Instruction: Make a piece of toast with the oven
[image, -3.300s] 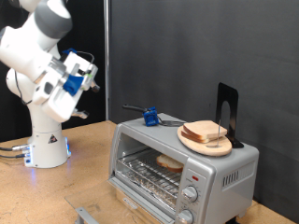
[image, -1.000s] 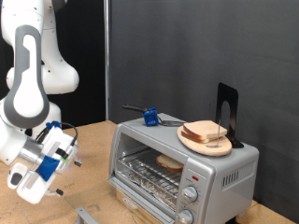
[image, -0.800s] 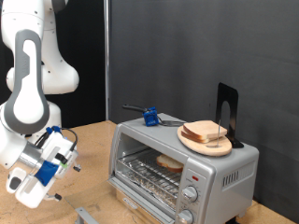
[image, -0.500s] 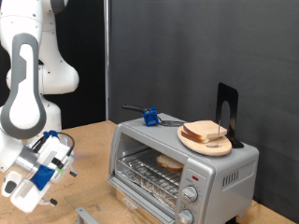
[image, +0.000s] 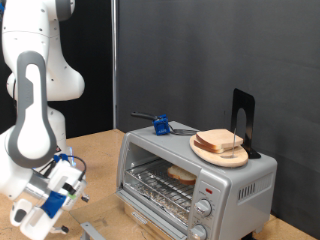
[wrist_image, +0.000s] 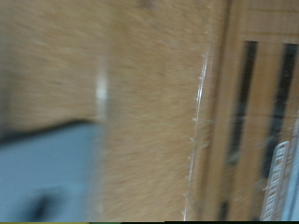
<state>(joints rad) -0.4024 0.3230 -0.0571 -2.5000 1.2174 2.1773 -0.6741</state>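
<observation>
Exterior view: my gripper (image: 48, 200) hangs low at the surface's left edge, with the oven (image: 195, 178) off to its right.
One piece of toast (image: 182, 173) lies flat on the rack inside; more slices rest on one plate (image: 205, 150) on top. My jaws are parted.

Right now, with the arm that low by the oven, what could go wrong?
The hand sits low at the exterior view's bottom left, close to the table; a scrape looks possible. The wrist view is blurred, so aiming from it seems unreliable. The wooden plate of bread on the oven roof could shift if the oven gets bumped; one piece of toast lies inside.
</observation>
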